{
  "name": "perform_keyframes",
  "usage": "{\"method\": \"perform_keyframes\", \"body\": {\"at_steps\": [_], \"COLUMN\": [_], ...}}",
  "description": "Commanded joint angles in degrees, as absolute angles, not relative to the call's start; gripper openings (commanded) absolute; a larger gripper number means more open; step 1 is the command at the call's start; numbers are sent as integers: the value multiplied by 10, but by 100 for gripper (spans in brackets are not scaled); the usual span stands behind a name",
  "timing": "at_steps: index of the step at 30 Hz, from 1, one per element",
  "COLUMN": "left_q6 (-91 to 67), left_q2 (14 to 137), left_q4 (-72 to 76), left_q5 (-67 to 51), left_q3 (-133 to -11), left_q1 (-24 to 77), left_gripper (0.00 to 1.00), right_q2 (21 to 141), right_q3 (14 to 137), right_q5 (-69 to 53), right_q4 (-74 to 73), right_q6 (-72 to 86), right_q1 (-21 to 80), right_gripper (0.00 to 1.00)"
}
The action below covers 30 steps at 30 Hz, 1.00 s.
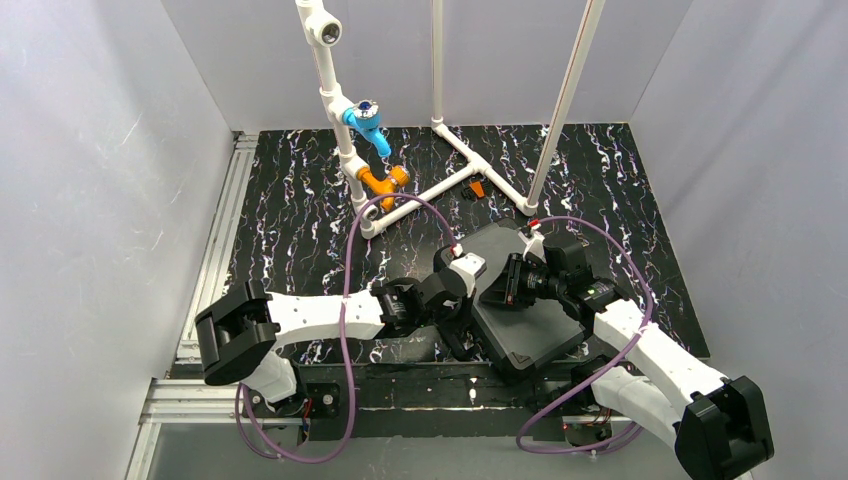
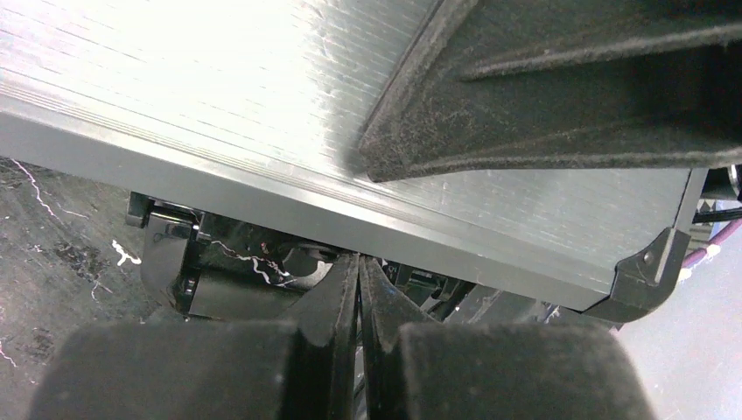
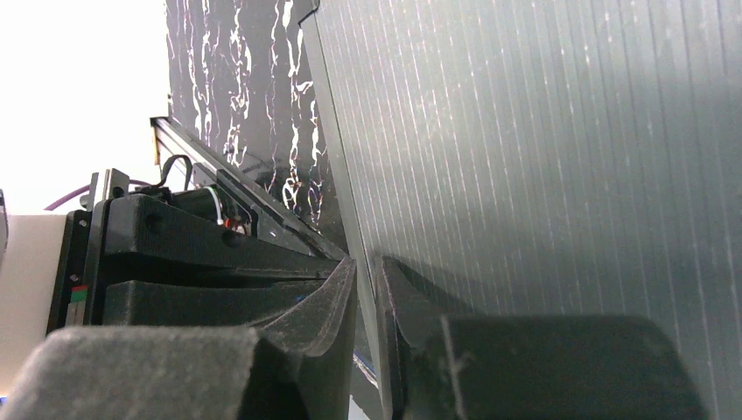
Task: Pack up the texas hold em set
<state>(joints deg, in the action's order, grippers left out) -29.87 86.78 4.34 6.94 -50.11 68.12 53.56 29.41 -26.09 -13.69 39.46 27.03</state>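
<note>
The case lies on the table near the front edge, approx. 5 o'clock from the table's centre, with both arms closing on it from either side. In the overhead view its long axis runs roughly 11 to 5 o'clock, ribbed lid up. We can't make out the handle, so which way it faces stays unknown. No chips, cards or discs show, so we judge they're inside already and the job is at the closing stage. The right gripper sits at the 3 o'clock side. Its fingers are nearly together, w/ the lid's edge running into the slit between them and one finger lying flat on the ribbed top, so we read it as pinched on the lid edge, probably to steady or lower it. The left gripper comes in from 9 o'clock, fingertips pressed together w/ nothing between them, just below the lid's rim. We think it's there as a blunt pusher or brace. Whether the lid is fully down we can't tell. It looks tilted, w/ table visible under the rim. The white pipe frame stands right by the case's far end, at 12 o'clock.
</note>
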Motion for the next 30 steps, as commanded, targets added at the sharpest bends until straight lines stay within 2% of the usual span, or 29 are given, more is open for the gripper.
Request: {"method": "perform_keyframes", "body": {"at_steps": [1, 9, 21, 30], "left_q6": [-299, -295, -319, -340], "left_q2": [861, 858, 764, 750], "left_q4": [119, 121, 96, 67], "left_q5": [66, 63, 81, 104], "left_q3": [-550, -547, -453, -407], "left_q1": [678, 678, 678, 678], "left_gripper": [0, 0, 0, 0], "right_q2": [558, 553, 545, 547], "right_q3": [250, 248, 256, 254], "right_q5": [-176, -175, -172, -172], "right_q4": [-249, -254, -270, -267], "right_q6": [360, 359, 356, 360], "right_q1": [271, 270, 271, 270], "right_gripper": [23, 23, 23, 23]}}
